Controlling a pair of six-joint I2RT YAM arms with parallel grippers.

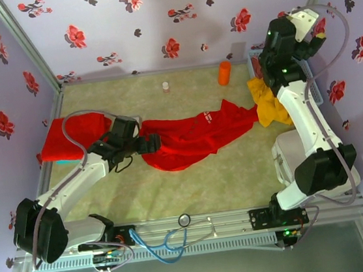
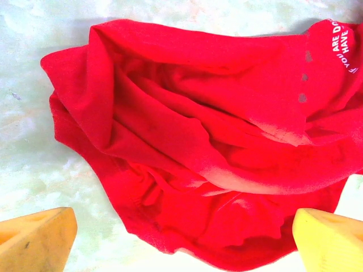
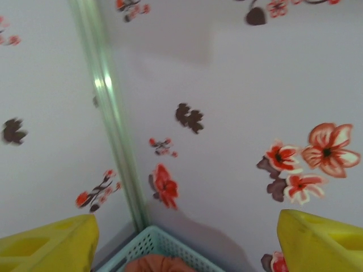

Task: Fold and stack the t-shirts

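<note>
The left end effector (image 1: pixel 144 144) stands wide open, its yellow fingers (image 2: pixel 35 242) spread far apart and low over the counter (image 1: pixel 238 175). It sits right at the left end of the crumpled t-shirt (image 1: pixel 191 138). In the left wrist view (image 2: pixel 181 252) the bunched red cloth lies directly ahead, and its near edge reaches in between the fingers. From there the shirt's long axis runs sideways across the counter toward the right arm. The white lettering (image 1: pixel 207 116) lies past the middle, and the far end rests against a yellow cloth (image 1: pixel 266 103). The left arm is plainly the nearer one and, by my reading, the one placed to pinch this end. The right end effector (image 1: pixel 317 28) is also open, but it is raised high and aimed at the flowered wall (image 3: pixel 227 85) in the right wrist view (image 3: pixel 184 245). It is well apart from the shirt's right end and would have to drop and turn before it could help spread the shirt. A second red t-shirt (image 1: pixel 70 139), apparently folded, lies at the counter's left edge behind the left arm.
</note>
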